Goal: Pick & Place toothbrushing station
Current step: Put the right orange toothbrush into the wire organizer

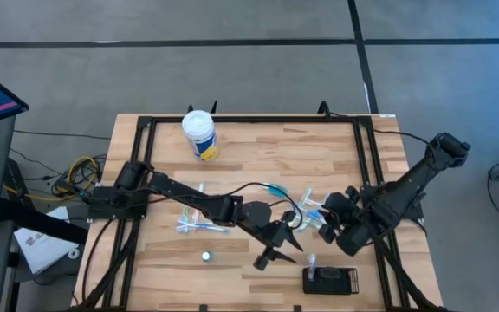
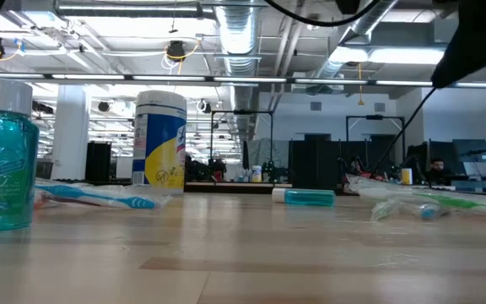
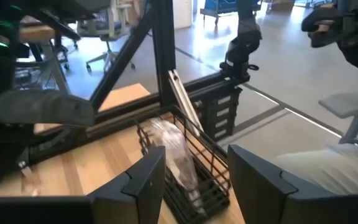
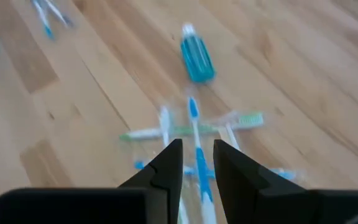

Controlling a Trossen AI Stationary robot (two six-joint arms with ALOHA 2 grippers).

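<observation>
- While the toothbrushing station [image 1: 330, 280] lies flat near the worktop's [image 1: 258, 147] front edge, right of centre, with one small item already in it, neither claw touches it.
- Left claw [image 1: 277, 247] hangs just left of the station, fingers partly open and empty; its own camera looks at a black wire holder [image 3: 194, 163] with a clear wrapped item inside, probably just dropped off.
- Right claw [image 4: 197, 163], fingers narrowly parted with a blue toothbrush [image 4: 196, 134] running between them, is above loose toothbrushes [image 1: 306, 212]; whether it grips one I cannot tell.
- A mouthwash bottle [image 4: 196, 56] lies beyond them; the wipes tub [image 1: 200, 134] stands well behind.
</observation>
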